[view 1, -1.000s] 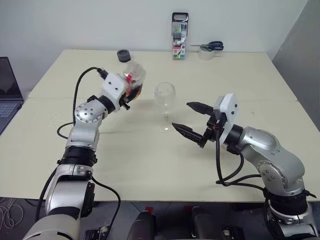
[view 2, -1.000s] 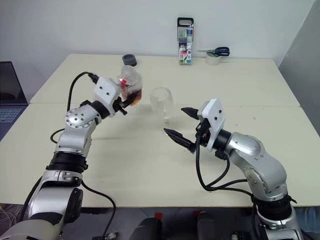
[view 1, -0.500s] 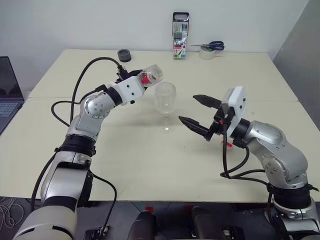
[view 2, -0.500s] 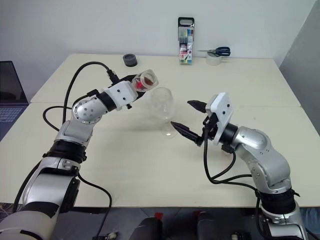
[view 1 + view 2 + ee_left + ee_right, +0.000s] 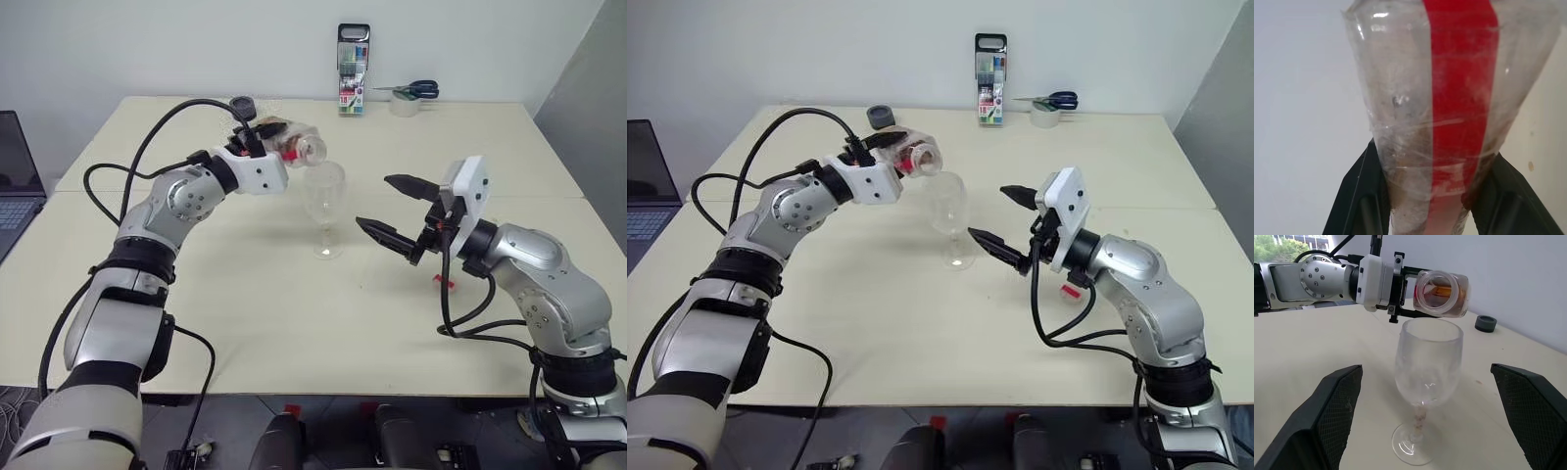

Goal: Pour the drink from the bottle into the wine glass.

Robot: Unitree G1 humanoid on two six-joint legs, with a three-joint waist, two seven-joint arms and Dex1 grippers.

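Bottle point(image 5: 1449, 98) running off the left wrist view's upper and lower edges, its base lying out of view, left gripper's fingers being cropped at that wrist view's lower edge, marker case point(image 5: 353, 70) lettering showing too small to read.

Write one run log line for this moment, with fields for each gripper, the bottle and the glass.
left gripper: shut on bottle | right gripper: open, beside wine glass | bottle: tipped, uncapped mouth over glass | wine glass: upright, no drink visible
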